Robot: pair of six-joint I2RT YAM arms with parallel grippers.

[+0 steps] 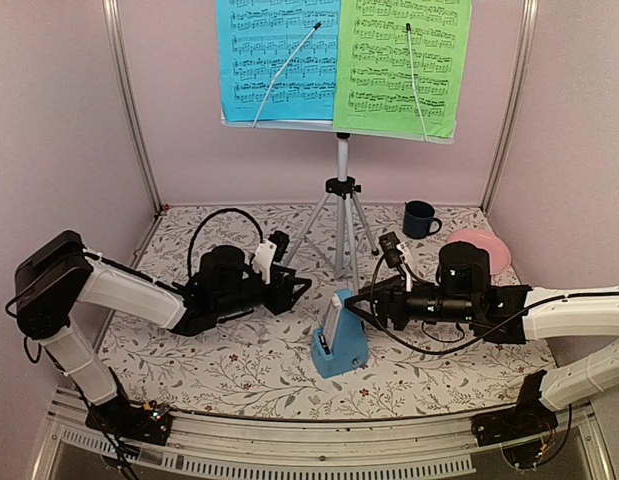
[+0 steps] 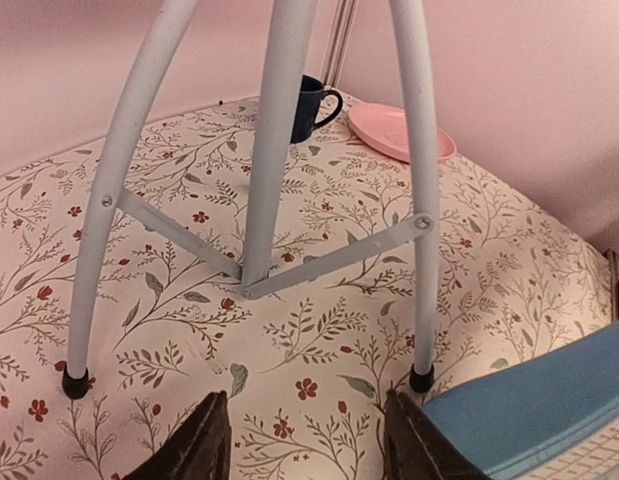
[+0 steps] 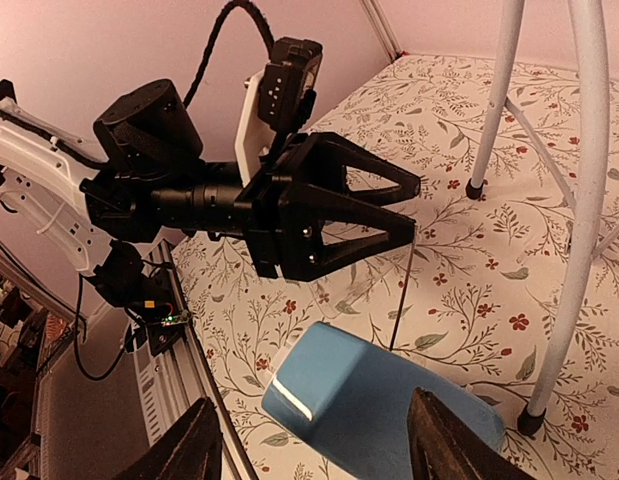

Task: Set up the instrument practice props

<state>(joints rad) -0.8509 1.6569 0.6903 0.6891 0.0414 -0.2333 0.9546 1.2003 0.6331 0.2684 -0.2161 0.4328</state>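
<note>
Two arms reach in over the flowery table (image 1: pixel 239 360), one from each side, and they almost meet in the middle.

Your left end effector (image 1: pixel 301 285) lies low and points at the silver legs of the music stand (image 1: pixel 342 200). Its two black fingers are spread apart. Only the table shows between them, so it is let go and holds nothing. In its own camera you see the three pale legs right in front of it, with small black feet on the table.

Your right end effector (image 1: pixel 357 305) points the other way, at the small blue metronome (image 1: pixel 341 345). The metronome stands on the table near the front, just in front of the stand's legs. In the right wrist camera the two fingers stand wide, and the blue metronome sits in the gap between them. One finger is clear of its side. The other finger covers part of it, so you cannot tell if that one touches. This end effector is spread too, not squeezing.

The music stand is at the back of the table, in the middle. Up on it you see the blue music sheet (image 1: pixel 274 55) on the left and the green music sheet (image 1: pixel 404 60) on the right. Their edges meet, and a thin white wire lies across each one.

At the back right sits a dark blue mug (image 1: pixel 419 218), with a pink plate (image 1: pixel 481 248) just beside it.
</note>
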